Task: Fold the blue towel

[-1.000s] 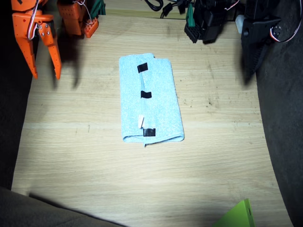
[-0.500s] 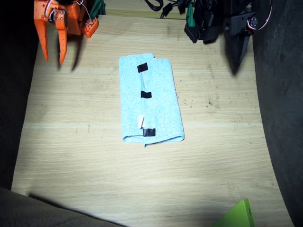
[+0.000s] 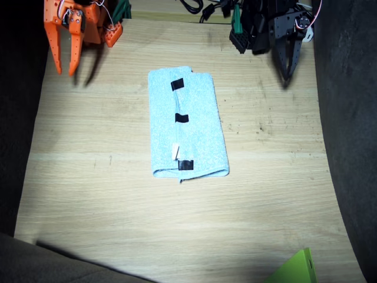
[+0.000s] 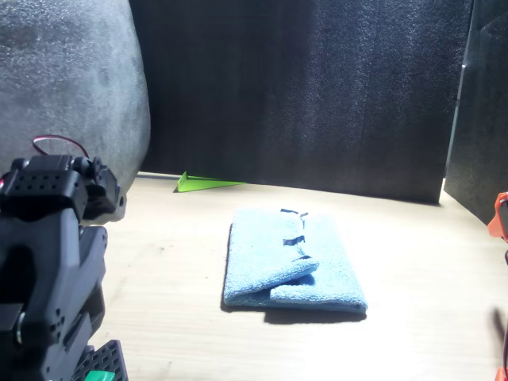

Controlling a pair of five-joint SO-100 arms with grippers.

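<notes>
– Where is the towel (image 3: 187, 125) relative to the claws?

– Mid-frame in the fixed view, folded into a narrow strip on the counter (image 3: 118, 200), well apart from both. The right claw (image 3: 64, 69) sits at upper left, the left claw (image 3: 287, 75) at upper right.

– Their state?

– The orange right claw points down, fingers spread, gripping nothing. The black left claw also points down, its tips nearly together and empty.

– The arms?

– Both are drawn up near the counter's top edge. In the front view the left arm (image 4: 48, 262) fills the lower left.

– And the surroundings?

– Pale wood counter, dark foam walls, a green piece (image 3: 294, 268) at lower right.
</notes>
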